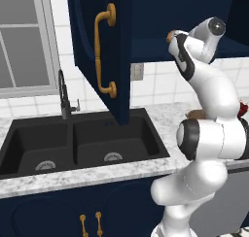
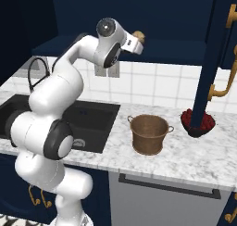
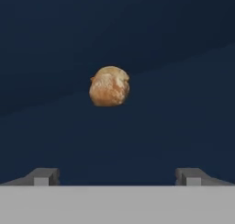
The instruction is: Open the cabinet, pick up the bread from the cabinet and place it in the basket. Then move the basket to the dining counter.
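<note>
Golden-brown bread (image 3: 109, 86) centre of hand view on navy cabinet (image 3: 137, 44) shelf, gripper (image 3: 117, 177) fingers spread wide, holding nothing. Right base view adds basket (image 2: 149, 134) on marbled counter (image 2: 199, 158).

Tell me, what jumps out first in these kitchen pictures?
Probably the white robot arm, rearing up from the floor and reaching into the open navy cabinet above the black sink. Inside sits a golden bun, straight ahead of the open gripper. On the marbled counter wait a brown basket and a bowl of red fruit.
</note>
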Available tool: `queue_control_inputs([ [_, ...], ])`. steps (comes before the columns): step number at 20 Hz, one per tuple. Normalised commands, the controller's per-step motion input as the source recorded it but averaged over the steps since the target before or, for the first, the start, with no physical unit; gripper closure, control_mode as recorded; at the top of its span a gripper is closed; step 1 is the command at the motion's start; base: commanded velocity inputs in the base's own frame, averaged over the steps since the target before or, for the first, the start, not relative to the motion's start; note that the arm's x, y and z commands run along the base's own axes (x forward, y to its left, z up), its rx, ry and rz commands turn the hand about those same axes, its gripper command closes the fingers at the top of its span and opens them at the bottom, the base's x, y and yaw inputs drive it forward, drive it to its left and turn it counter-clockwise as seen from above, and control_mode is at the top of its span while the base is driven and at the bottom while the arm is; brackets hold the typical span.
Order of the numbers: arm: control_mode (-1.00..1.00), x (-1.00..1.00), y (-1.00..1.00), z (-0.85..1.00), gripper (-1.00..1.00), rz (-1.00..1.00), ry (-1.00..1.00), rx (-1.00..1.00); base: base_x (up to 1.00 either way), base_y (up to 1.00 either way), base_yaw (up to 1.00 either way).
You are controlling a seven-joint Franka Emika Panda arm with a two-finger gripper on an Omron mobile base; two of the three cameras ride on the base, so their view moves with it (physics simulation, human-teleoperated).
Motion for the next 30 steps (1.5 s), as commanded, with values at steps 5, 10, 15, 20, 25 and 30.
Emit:
queue_control_inputs([
  [5,-1.00,-0.52,0.00,0.14,-1.00,0.00,-0.04,0.00,0.00,0.00,0.00],
  [10,-1.00,-0.52,0.02,0.04,-1.00,0.00,-0.03,0.00,0.00,0.00,0.00],
  [15,1.00,-0.19,0.01,0.00,-1.00,0.00,-0.03,0.00,-0.08,-0.02,0.00],
  [20,1.00,0.00,0.00,0.00,-1.00,0.00,0.00,0.00,0.43,-0.22,0.00],
  [25,1.00,0.00,0.00,0.00,-1.00,0.00,0.00,0.00,0.98,-0.82,0.00],
  [30,1.00,0.00,0.00,0.00,-1.00,0.00,0.00,0.00,0.97,-0.36,0.00],
])
